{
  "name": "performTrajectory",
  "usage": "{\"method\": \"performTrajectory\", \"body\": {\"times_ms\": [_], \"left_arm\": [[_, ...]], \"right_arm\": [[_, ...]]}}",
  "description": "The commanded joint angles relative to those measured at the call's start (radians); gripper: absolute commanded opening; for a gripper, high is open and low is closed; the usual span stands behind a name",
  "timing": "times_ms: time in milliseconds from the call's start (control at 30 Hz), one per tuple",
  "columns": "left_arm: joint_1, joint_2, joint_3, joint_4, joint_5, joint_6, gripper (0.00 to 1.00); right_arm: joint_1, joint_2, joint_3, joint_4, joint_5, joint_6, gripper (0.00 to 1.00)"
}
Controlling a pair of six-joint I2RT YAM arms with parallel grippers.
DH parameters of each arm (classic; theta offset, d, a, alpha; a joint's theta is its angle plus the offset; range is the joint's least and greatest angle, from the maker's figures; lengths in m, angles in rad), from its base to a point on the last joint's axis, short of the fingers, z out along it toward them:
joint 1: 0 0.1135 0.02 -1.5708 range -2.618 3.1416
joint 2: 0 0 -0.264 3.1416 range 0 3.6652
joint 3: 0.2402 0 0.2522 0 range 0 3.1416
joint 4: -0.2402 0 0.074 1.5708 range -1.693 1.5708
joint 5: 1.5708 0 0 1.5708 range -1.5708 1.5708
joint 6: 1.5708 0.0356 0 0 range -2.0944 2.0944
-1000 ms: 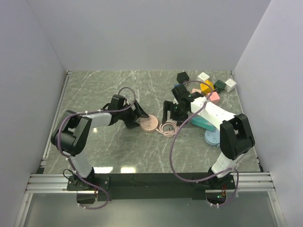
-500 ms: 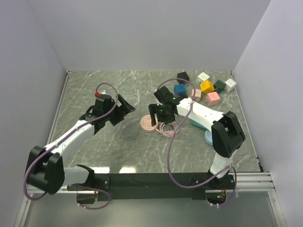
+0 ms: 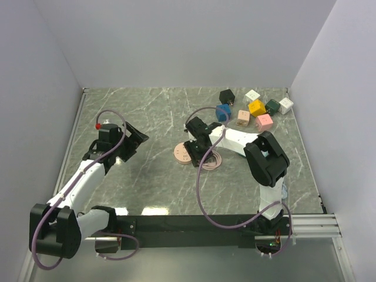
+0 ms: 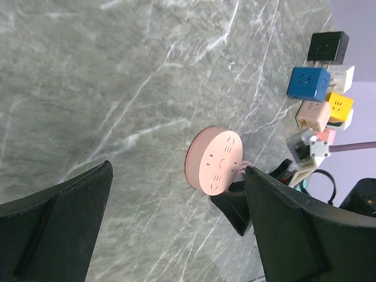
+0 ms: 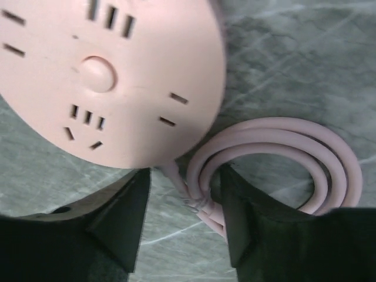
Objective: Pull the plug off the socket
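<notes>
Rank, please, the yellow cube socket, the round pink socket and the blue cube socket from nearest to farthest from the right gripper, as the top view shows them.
Measured from the right gripper:
1. The round pink socket, right beside it at mid-table.
2. The blue cube socket, farther back.
3. The yellow cube socket, back and off to the right.

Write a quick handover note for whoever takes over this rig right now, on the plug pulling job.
Left gripper: open, empty, off to the left of the pink round socket, not touching it.
Right gripper: half open and closing, fingers straddling the pink cord where it leaves the socket.
Socket lies flat, face up, its cord coiled beside it.
Done: no plug shows in the socket's slots in either wrist view.
Left: probably to close the right gripper on the cord and shift the socket.
</notes>
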Motion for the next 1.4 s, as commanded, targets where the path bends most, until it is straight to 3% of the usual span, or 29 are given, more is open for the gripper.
{"method": "performTrajectory", "body": {"times_ms": [0,100,133,233,467,667,1000,1367], "left_arm": [[0.034,-0.027,-0.004,0.006,0.035,0.043,0.99],[0.052,-0.010,0.000,0.007,0.050,0.055,0.99],[0.056,-0.007,0.000,0.009,0.055,0.060,0.99],[0.063,0.007,-0.002,0.015,0.061,0.066,0.99],[0.082,0.033,0.007,0.044,0.115,0.093,0.97],[0.085,0.088,0.038,0.078,0.178,0.104,0.93],[0.085,0.120,0.036,0.113,0.237,0.090,0.91],[0.085,0.137,0.024,0.104,0.280,0.095,0.92]], "right_arm": [[0.031,0.020,-0.004,0.040,-0.044,-0.013,0.56],[0.047,0.022,-0.037,0.049,-0.046,0.021,0.33],[0.049,0.022,-0.048,0.052,-0.035,0.033,0.17],[0.052,0.011,-0.082,0.049,-0.010,0.088,0.00],[-0.006,-0.228,-0.126,0.081,-0.061,0.259,0.00],[-0.118,-0.307,-0.024,-0.170,0.144,0.366,0.00],[-0.348,-0.500,-0.178,-0.229,0.270,0.470,0.00],[-0.586,-0.489,-0.237,-0.264,0.301,0.492,0.00]]}}
